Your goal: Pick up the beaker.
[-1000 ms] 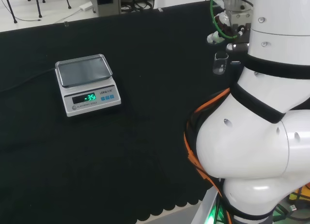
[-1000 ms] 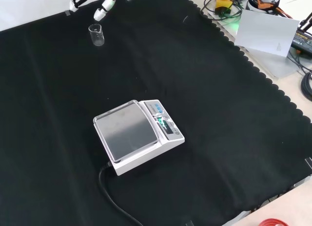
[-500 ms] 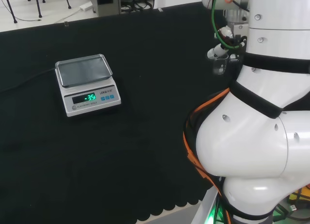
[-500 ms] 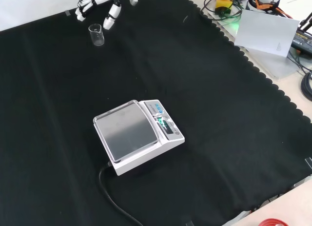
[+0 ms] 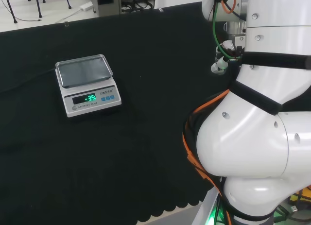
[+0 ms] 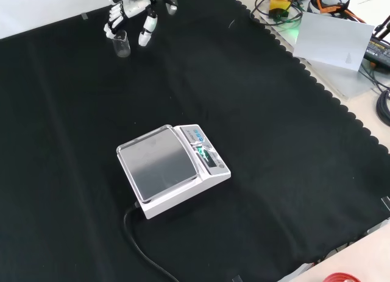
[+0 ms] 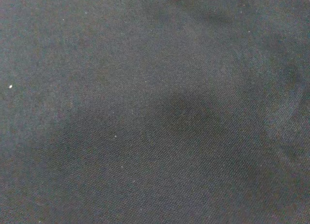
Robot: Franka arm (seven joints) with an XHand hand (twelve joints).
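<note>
A small clear glass beaker (image 6: 120,46) stands upright on the black cloth near its far edge in the front view. The black and white hand (image 6: 130,3) comes down from the view's top edge above it. One finger (image 6: 113,24) reaches down to the beaker's rim on its left side. Another finger (image 6: 147,32) hangs a little apart on its right. The fingers are straight and spread, and the hand is open with nothing held. In the head view a white fingertip (image 5: 219,67) shows beside the arm's big white link (image 5: 272,35), and the fingers hide the beaker.
A white electronic scale (image 6: 170,167) with a steel pan and a lit green display sits mid-cloth, well short of the beaker; its black cable (image 6: 141,248) runs toward the front edge. The scale (image 5: 87,85) stands at the left in the head view. Bare black cloth (image 7: 155,117) lies under the wrist camera.
The hand has come down and moved over to the beaker. Its fingers, which hung above and beside the rim, now stand on either side of it. Beaker and scale have not moved.
</note>
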